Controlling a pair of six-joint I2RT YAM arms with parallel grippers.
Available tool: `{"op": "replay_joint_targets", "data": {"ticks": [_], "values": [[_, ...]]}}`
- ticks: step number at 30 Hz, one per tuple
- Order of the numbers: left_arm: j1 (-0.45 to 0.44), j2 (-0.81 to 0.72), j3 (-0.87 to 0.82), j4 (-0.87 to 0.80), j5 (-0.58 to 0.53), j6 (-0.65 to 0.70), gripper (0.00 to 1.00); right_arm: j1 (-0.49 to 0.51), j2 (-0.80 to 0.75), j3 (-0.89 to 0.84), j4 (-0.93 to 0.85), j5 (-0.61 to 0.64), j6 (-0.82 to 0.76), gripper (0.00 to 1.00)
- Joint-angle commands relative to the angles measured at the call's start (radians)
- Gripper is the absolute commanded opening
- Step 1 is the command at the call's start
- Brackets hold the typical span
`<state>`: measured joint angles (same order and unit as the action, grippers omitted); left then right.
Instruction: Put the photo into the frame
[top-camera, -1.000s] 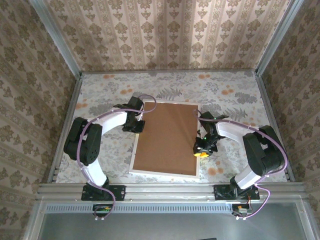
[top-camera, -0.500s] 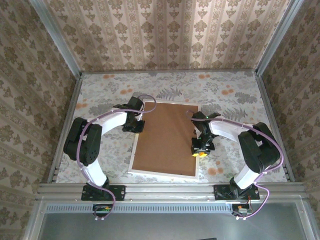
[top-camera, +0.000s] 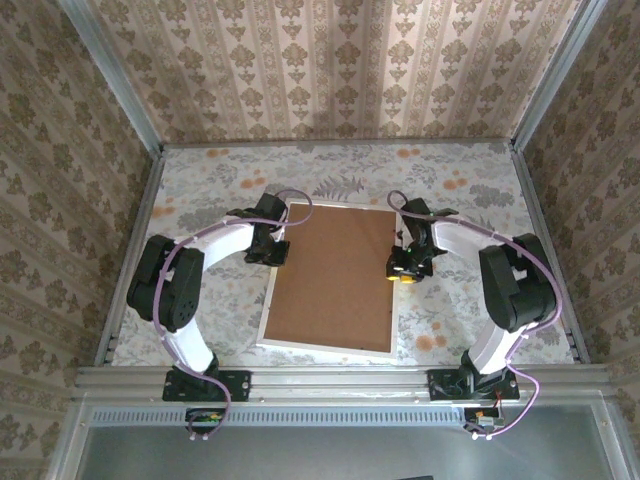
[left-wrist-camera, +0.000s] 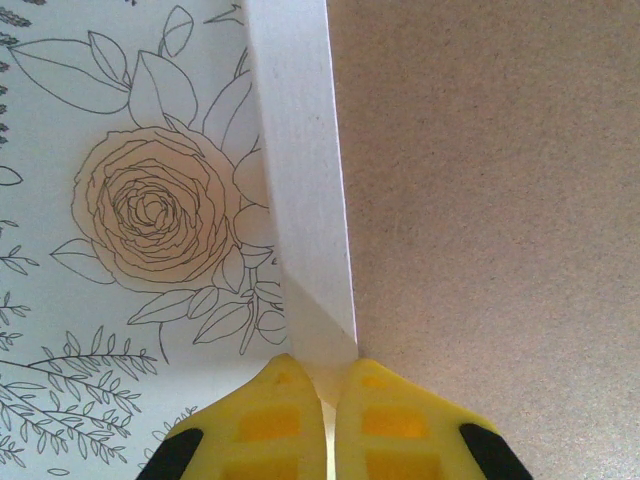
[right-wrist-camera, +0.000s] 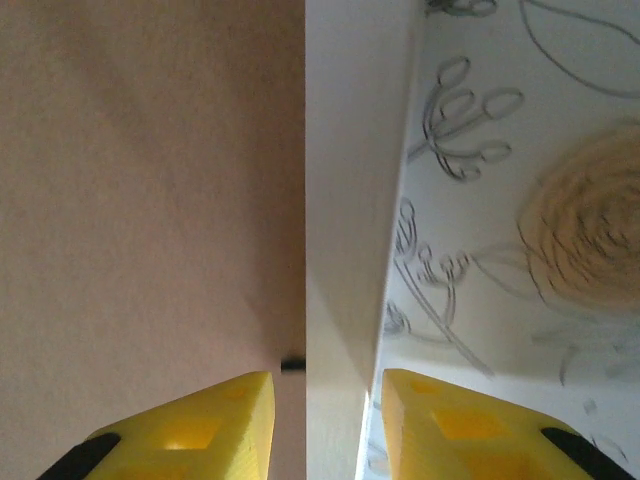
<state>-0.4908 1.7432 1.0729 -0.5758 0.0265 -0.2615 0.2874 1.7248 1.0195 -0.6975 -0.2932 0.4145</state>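
Observation:
The white frame (top-camera: 325, 348) lies flat mid-table with a brown backing board (top-camera: 335, 280) covering its back. The photo is hidden. My left gripper (top-camera: 278, 252) sits at the frame's left rail near the far corner. In the left wrist view its yellow fingertips (left-wrist-camera: 329, 385) are shut, tips touching the white rail (left-wrist-camera: 300, 180) beside the board (left-wrist-camera: 480, 200). My right gripper (top-camera: 402, 272) is at the right rail. It stands open (right-wrist-camera: 328, 400), astride the rail (right-wrist-camera: 345, 200), one finger over the board (right-wrist-camera: 150, 200), the other outside.
The table wears a floral cloth (top-camera: 460, 190), and patterned walls close it in on three sides. A small black tab (right-wrist-camera: 292, 365) sits at the board's edge by the right rail. Free cloth lies beyond the frame's far edge and to both sides.
My right gripper has slid along the frame's right rail toward the far end, and its jaws have widened slightly. The left arm and the frame have not moved.

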Motion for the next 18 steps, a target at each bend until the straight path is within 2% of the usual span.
{"op": "replay_joint_targets", "data": {"ticks": [1, 8, 10, 15, 18], "values": [[-0.019, 0.004, -0.017, -0.078, 0.009, 0.010, 0.08, -0.004, 0.026, 0.012, 0.022, -0.019, -0.016, 0.35], [-0.015, 0.001, -0.002, -0.089, 0.003, 0.015, 0.13, -0.004, 0.047, -0.012, 0.030, -0.003, -0.019, 0.27], [-0.014, -0.003, 0.004, -0.090, -0.001, 0.016, 0.18, -0.003, 0.048, -0.013, 0.032, 0.005, -0.022, 0.25], [-0.006, -0.017, 0.032, -0.100, -0.012, 0.018, 0.37, -0.004, 0.060, -0.011, 0.036, 0.006, -0.024, 0.25], [0.009, -0.026, 0.052, -0.104, -0.011, 0.015, 0.43, -0.004, 0.066, -0.008, 0.035, 0.009, -0.028, 0.26]]}}
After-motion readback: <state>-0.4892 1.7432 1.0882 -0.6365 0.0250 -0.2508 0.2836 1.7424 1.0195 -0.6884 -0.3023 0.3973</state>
